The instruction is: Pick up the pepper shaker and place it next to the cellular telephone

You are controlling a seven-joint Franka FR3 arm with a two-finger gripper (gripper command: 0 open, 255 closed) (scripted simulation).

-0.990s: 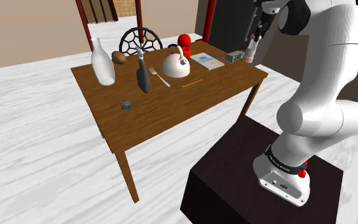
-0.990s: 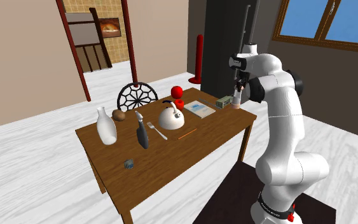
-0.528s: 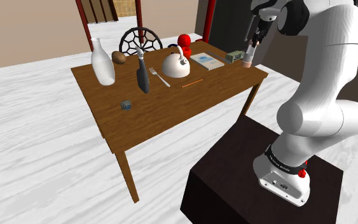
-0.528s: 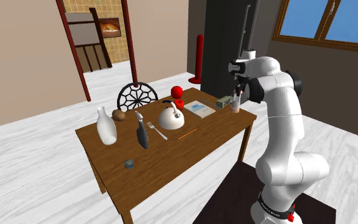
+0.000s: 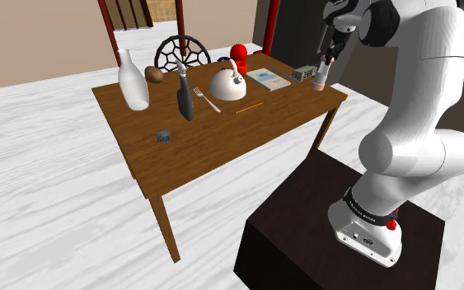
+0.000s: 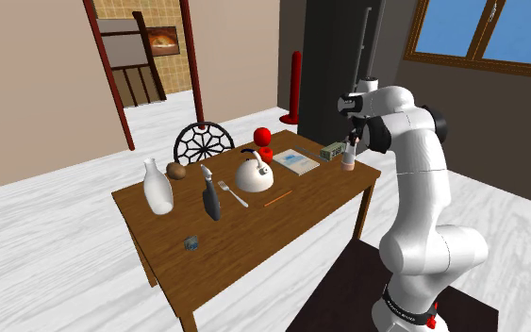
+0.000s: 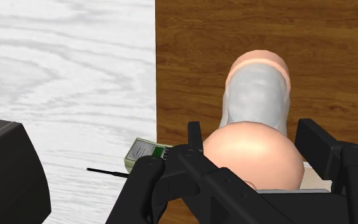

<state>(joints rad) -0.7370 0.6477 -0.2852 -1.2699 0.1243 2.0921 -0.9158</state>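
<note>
The pepper shaker (image 5: 321, 78) is a pale pink and grey bottle with a rounded pink cap. It stands upright at the table's far right corner, its base at or just above the wood. My gripper (image 5: 329, 56) comes down on it from above and is shut on its top. In the wrist view the black fingers (image 7: 194, 137) clasp the pink cap of the shaker (image 7: 255, 95) from both sides. The cellular telephone (image 5: 304, 73) is a small greenish block with an antenna, lying close beside the shaker. From the second exterior view, the shaker (image 6: 348, 160) stands just right of the phone (image 6: 331, 150).
On the wooden table (image 5: 213, 140) are a book (image 5: 268, 78), a white kettle (image 5: 226, 83), a red figure (image 5: 239, 58), a pencil (image 5: 249, 107), a fork, a dark spray bottle, a white vase (image 5: 133, 82) and a small cube (image 5: 163, 137). A chair stands behind the table.
The gripper has lowered the shaker from above the table's corner down to the tabletop beside the phone. Nothing else has moved.
</note>
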